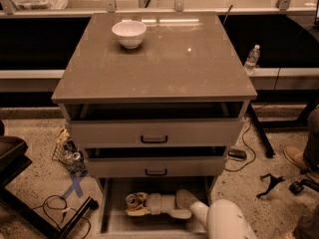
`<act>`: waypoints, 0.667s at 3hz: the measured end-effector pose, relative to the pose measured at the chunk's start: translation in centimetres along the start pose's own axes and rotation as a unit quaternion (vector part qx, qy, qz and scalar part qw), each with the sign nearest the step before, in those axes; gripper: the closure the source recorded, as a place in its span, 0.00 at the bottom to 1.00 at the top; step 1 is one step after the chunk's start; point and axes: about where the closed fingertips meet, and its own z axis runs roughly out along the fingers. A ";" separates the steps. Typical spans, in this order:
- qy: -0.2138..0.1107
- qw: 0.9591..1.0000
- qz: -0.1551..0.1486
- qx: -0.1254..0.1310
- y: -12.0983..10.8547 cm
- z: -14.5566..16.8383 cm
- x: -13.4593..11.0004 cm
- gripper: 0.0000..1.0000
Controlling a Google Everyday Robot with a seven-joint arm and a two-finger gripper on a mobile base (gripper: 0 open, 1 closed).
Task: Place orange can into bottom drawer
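Note:
The bottom drawer of the grey cabinet is pulled out at the lower middle of the camera view, its flat floor showing. My gripper reaches into it from the right on the white arm. It is opening around the orange can, whose silver top faces up and to the left. The can is low over the left half of the drawer floor; I cannot tell whether it touches the floor. The fingers hide much of the can's body.
The two upper drawers with black handles stand slightly open above the arm. A white bowl sits on the cabinet top. A water bottle stands on the ledge at right. Cables, a bag of cans and a shoe lie on the floor.

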 end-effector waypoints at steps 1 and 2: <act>-0.001 1.000 0.001 -0.002 0.1 0.2 0.0 0.59; -0.002 1.000 0.001 -0.003 0.2 0.4 0.0 0.36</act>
